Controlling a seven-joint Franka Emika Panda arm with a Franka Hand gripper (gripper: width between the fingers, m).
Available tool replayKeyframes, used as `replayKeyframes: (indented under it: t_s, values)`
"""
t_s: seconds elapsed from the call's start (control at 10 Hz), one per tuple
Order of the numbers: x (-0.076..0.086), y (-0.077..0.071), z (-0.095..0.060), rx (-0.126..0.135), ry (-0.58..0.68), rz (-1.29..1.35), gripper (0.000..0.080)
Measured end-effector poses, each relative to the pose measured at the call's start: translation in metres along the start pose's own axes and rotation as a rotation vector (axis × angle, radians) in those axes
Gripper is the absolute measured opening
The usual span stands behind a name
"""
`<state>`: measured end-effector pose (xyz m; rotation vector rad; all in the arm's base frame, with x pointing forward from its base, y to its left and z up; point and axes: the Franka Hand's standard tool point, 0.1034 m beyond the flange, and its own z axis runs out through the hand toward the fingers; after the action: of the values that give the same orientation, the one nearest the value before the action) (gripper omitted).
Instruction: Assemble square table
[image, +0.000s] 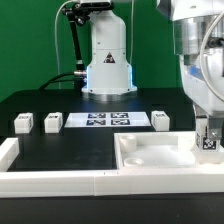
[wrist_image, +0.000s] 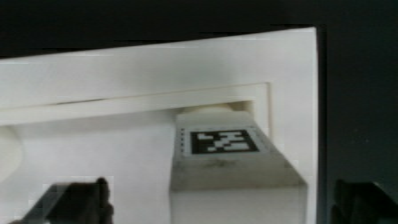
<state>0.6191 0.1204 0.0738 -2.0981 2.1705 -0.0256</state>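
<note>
Your pincer (wrist_image: 222, 197) hangs open over the leg (wrist_image: 222, 141) at a corner of the slab (wrist_image: 107, 90) — come down off-centre and a finger could clip the leg, tipping it.

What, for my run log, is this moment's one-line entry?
gripper open | astride leg at tabletop corner | three loose legs beside marker board

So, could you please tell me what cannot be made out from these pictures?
Wrist view: whether the leg is seated in the slab corner; blur, and the frame edge cuts off its near end and the gripper.
Exterior view: the gripper mostly hides that leg and the slab's corner.
Exterior view: tags on the three loose legs are too small to read.
</note>
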Motion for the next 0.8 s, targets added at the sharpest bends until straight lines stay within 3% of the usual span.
replayKeyframes:
  t_s: [0.8]
  values:
    - [-0.0029, -0.001, -0.0016, -0.011, 0.002, -0.683, 0.0649]
